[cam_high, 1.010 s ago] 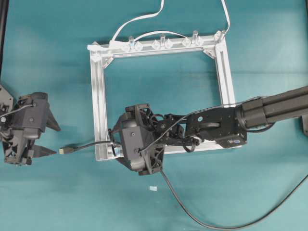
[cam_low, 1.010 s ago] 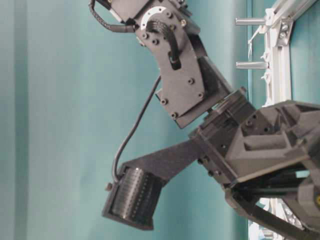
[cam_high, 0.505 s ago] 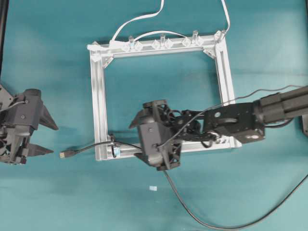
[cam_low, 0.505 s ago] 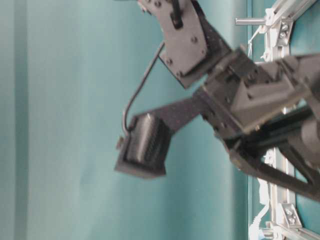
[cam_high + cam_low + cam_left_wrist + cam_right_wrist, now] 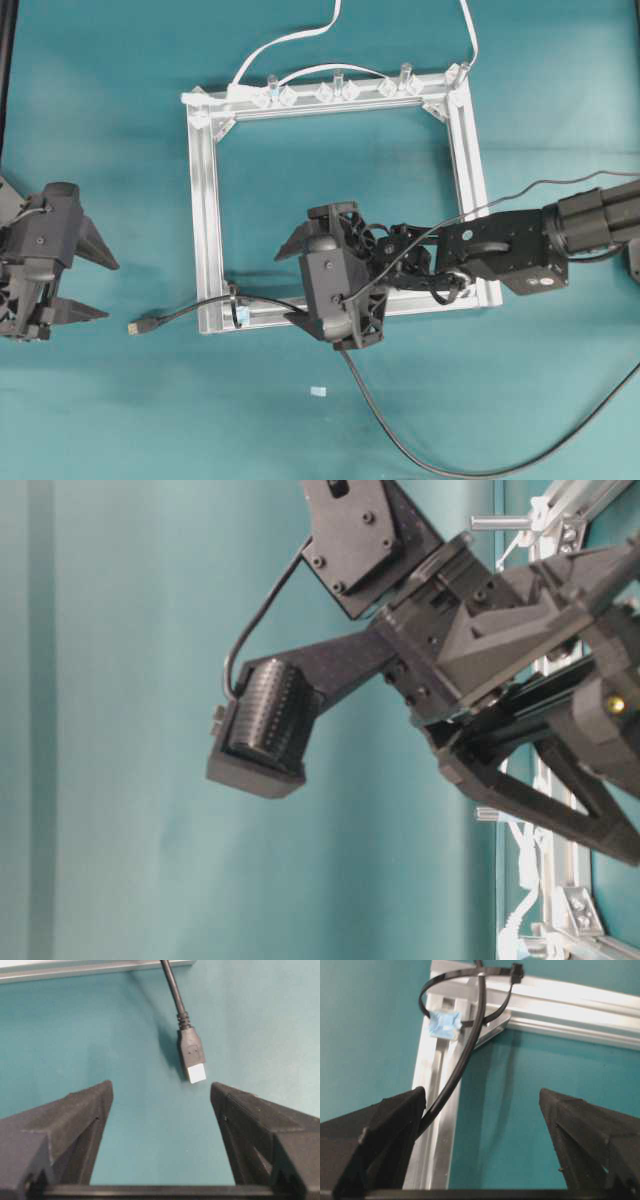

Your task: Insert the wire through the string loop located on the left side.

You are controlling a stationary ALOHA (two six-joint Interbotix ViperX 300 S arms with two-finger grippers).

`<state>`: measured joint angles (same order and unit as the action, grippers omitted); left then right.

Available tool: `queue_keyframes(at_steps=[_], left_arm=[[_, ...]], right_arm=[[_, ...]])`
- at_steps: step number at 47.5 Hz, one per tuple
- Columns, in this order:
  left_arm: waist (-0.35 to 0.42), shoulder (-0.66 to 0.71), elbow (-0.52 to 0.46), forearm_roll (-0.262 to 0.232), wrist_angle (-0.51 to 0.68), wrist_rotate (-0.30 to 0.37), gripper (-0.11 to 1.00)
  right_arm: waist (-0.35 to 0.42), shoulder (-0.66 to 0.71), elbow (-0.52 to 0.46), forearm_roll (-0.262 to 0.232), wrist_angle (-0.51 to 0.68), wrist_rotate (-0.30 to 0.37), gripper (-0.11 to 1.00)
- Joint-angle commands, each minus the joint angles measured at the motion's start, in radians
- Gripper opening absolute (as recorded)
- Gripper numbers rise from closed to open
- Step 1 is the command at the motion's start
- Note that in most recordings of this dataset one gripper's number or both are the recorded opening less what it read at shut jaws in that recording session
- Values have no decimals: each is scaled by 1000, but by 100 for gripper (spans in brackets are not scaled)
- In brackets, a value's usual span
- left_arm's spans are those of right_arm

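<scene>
While the wire (image 5: 190,309) ran through the string loop (image 5: 455,1000) at the frame's (image 5: 207,200) lower-left corner, its plug (image 5: 192,1057) on the table, I saw the left gripper (image 5: 88,283) spread wide and empty, and the right gripper (image 5: 482,1125) likewise wide, holding nothing.

No readable text, labels, brands, numbers or signs appear on anything.

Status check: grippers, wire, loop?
Both grippers, left and right, open, empty. Thin black USB-tipped wire runs through dark string loop, plug on teal mat. Nothing blocking.
</scene>
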<state>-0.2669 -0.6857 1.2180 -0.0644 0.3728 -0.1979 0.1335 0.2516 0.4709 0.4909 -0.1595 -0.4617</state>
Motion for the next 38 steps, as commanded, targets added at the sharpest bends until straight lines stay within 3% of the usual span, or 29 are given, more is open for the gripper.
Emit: queue_keyframes(at_steps=[1, 16, 38], left_arm=[[-5, 2, -11, 5, -5, 0, 79], [26, -46, -17, 11, -20, 3, 79], [143, -264, 28, 21, -20, 8, 77]], right_arm=[[0, -41, -15, -3, -12, 0, 93], [0, -67, -18, -2, -29, 0, 93], [-26, -129, -12, -3, -38, 0, 93]])
